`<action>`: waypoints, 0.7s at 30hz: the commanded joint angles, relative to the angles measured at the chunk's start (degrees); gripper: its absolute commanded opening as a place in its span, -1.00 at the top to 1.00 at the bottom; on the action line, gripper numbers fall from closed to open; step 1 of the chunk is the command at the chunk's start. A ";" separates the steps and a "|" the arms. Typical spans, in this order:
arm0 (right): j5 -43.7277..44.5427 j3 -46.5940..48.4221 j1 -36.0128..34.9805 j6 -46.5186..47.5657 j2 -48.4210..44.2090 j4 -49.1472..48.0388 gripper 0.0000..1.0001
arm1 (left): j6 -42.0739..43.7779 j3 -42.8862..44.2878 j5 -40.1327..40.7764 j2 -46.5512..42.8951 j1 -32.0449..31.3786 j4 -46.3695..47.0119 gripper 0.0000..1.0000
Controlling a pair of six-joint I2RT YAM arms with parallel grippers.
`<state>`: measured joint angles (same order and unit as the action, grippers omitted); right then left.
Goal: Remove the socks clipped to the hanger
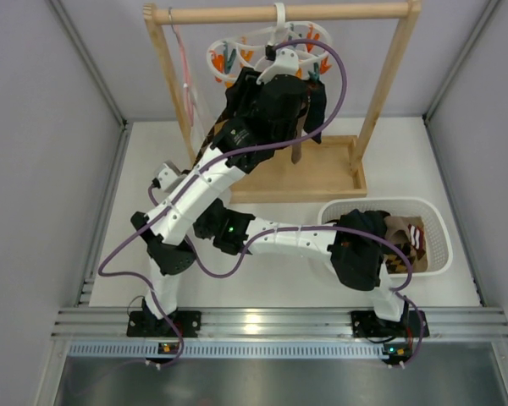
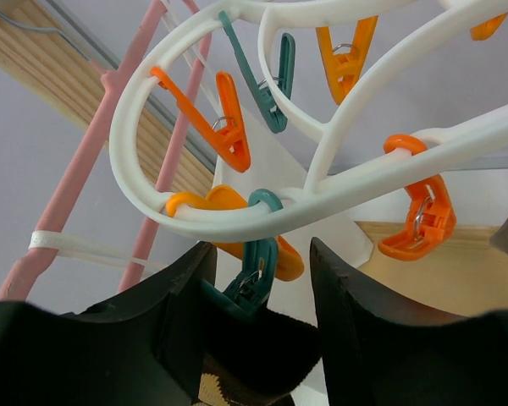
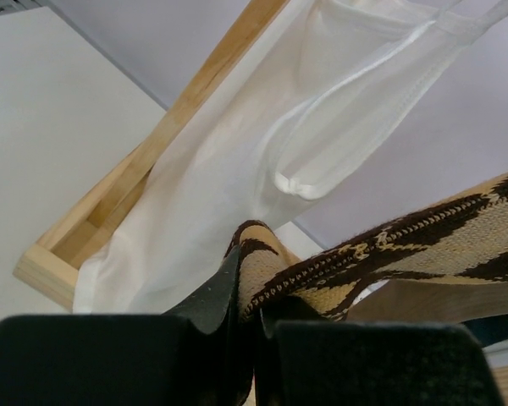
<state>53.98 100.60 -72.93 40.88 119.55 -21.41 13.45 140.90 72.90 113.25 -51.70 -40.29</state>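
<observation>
The white peg hanger [image 1: 237,38] hangs by its hook from the wooden rail, with orange and teal pegs around its loop [image 2: 322,194]. My left gripper [image 2: 261,254] is raised to it, open, its jaws on either side of a teal peg [image 2: 254,283]. That peg clips a dark-cuffed, brown-patterned sock [image 2: 262,347]. Dark socks [image 1: 317,106] hang beside my left wrist. My right gripper [image 3: 250,296] is shut on the lower part of a brown diamond-patterned sock [image 3: 389,245]. In the top view the left arm hides it.
A thin pink hanger [image 2: 85,152] with a long white cloth [image 3: 237,152] hangs at the rack's left. The wooden rack [image 1: 279,13] stands on a tray base [image 1: 322,182]. A white basket [image 1: 440,245] at the right holds several socks [image 1: 406,241].
</observation>
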 commanded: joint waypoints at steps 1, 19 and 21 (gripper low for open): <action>-2.73 0.57 -2.83 0.25 -0.72 0.14 1.00 | 0.08 1.92 0.05 2.24 1.16 1.53 -0.04; -2.39 -7.86 -2.66 -2.21 -5.10 -2.67 1.00 | -0.79 3.15 -2.06 3.20 1.96 1.53 0.47; -1.33 -10.76 -2.75 -3.70 -6.95 -3.90 1.00 | -1.23 2.19 -2.50 2.68 1.87 1.45 0.33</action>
<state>53.12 92.77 -72.84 38.33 117.38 -21.89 13.10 142.12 71.40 115.15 -50.33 -40.36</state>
